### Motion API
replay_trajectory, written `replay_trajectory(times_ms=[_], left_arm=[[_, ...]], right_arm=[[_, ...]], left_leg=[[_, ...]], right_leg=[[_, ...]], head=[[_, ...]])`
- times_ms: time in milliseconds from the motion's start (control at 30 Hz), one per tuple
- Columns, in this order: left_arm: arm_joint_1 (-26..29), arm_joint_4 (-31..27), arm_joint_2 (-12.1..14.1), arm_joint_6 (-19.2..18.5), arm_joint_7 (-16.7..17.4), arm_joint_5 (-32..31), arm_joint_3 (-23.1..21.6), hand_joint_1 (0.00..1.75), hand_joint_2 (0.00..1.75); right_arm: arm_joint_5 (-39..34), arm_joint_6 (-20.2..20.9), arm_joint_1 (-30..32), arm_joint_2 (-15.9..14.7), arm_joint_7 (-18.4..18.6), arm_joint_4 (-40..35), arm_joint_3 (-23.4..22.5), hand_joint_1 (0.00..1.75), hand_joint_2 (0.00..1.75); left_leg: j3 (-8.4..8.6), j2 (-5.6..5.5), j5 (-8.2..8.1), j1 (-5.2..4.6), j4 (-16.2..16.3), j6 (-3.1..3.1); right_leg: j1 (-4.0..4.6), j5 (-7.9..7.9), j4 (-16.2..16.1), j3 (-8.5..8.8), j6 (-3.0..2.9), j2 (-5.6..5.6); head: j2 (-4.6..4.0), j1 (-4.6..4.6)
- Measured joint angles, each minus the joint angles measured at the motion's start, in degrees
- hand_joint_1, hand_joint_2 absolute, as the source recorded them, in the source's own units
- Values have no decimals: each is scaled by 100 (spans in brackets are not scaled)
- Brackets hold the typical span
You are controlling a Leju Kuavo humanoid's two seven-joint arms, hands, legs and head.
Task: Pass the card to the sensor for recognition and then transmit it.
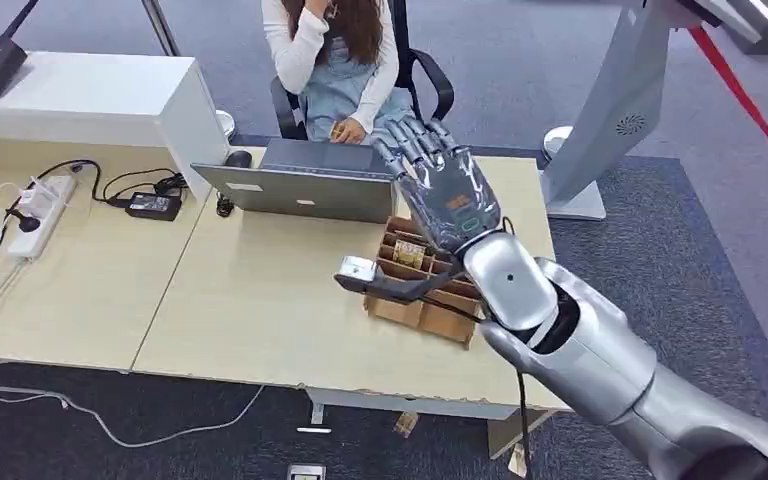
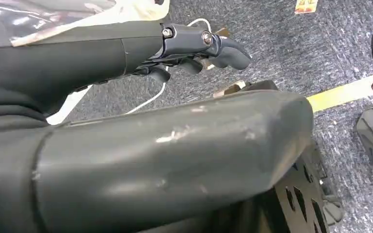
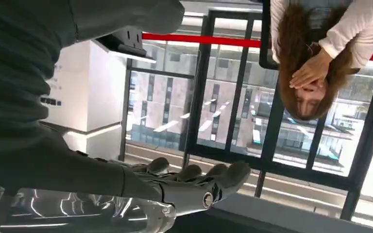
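Plainly, right hand (image 1: 440,185) fingers (image 1: 412,150) spread, holding nothing, hiding part of the cardboard box (image 1: 410,300).

The right arm (image 1: 600,350), at lower right of the head view, is polished silver, built of rounded shells with dark seams and a domed wrist joint carrying a small dark dot. A thin black cable (image 1: 522,415) runs down beside it. The right hand (image 1: 440,185) has a silvery translucent back with an orange and a green marking, and grey segmented fingers (image 1: 415,145). In the left wrist view, the left hand (image 2: 194,46) shows matte dark grey, with silver screws at the knuckles and a scuffed thick grey thumb (image 2: 175,145).
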Motion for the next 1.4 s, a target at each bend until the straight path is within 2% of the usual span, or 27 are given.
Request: replay_trajectory(times_ms=[100,167,300,367,433,467,533,600,667,933,1200,1233,1400], left_arm=[[0,0,0,0,4,6,0,0,0],[0,0,0,0,4,7,0,0,0],[0,0,0,0,22,7,0,0,0],[0,0,0,0,55,7,0,0,0],[0,0,0,0,72,7,0,0,0],[0,0,0,0,79,7,0,0,0],[0,0,0,0,101,7,0,0,0],[0,0,0,0,103,7,0,0,0],[0,0,0,0,109,-2,0,0,0],[-3,0,0,-63,129,-63,-4,0,0],[-19,0,-2,-83,153,-122,-90,0,0],[-20,0,-2,-85,157,-127,-94,0,0],[-23,0,-2,-101,168,-133,-120,0,0]], right_arm=[[-18,-2,1,-18,0,55,-4,40,175],[-18,-2,2,-24,0,83,-4,47,175],[-26,-2,4,-26,24,133,-9,70,175],[-42,-4,8,-33,44,184,-13,91,175],[-77,-4,18,-57,70,230,-20,94,175],[-133,46,14,-70,116,254,-22,94,175],[-299,243,9,-89,221,278,-50,108,175],[-406,347,3,-111,275,297,-105,136,175],[-537,431,-7,-129,341,300,-131,140,175],[-1226,868,-60,-190,605,365,-157,127,175],[-1384,947,-96,-120,717,536,-111,120,175],[-1397,957,-97,-109,726,555,-109,113,175],[-1416,1025,-97,-81,793,649,-109,108,175]], left_leg=[[0,0,0,0,0,0],[1,1,0,0,0,0],[1,0,0,0,0,0],[1,1,0,0,0,0],[0,1,0,0,0,0],[1,1,0,0,0,0],[0,1,0,0,0,0],[0,1,0,0,0,0],[1,1,0,0,0,0],[0,1,0,0,1,0],[0,0,0,0,0,0],[0,1,0,0,0,0],[0,1,0,0,0,0]], right_leg=[[0,0,0,0,0,0],[0,0,0,0,0,0],[0,0,0,0,0,0],[0,0,0,0,0,0],[0,0,0,0,0,0],[0,0,0,0,0,0],[0,0,0,0,0,0],[0,0,0,0,0,0],[0,0,0,0,0,0],[0,0,0,0,0,1],[0,0,0,1,0,0],[0,0,0,1,0,0],[0,0,0,0,0,1]], head=[[0,0],[0,0],[0,0],[0,0],[0,0],[0,0],[0,0],[0,0],[0,0],[0,0],[0,0],[0,0],[0,0]])
